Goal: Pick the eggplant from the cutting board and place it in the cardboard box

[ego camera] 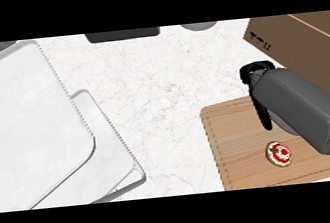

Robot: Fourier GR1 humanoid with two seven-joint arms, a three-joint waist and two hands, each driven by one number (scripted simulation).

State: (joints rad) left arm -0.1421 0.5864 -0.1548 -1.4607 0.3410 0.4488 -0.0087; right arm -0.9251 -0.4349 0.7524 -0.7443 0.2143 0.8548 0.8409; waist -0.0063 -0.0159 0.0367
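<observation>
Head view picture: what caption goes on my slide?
Right robot hand reaches over the wooden cutting board toward the cardboard box.

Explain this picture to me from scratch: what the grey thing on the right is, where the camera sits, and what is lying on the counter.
The camera sits where a humanoid robot's head would be, looking steeply down at a pale marble counter. The grey shape on the right is the robot's right forearm, coming in from the right edge. Its black right hand is mostly hidden behind the arm, so I cannot tell whether the fingers are open or curled, or whether anything is held. The left hand is not in view.

Under the arm lies a wooden cutting board with a small round red-and-white mark on it. Only a bit of the purple eggplant is visible; the arm covers the rest. At upper right is a brown cardboard box. On the left is a large white tray-like shape. Along the top edge sit a dark object and a grey round one, both cut off.
</observation>
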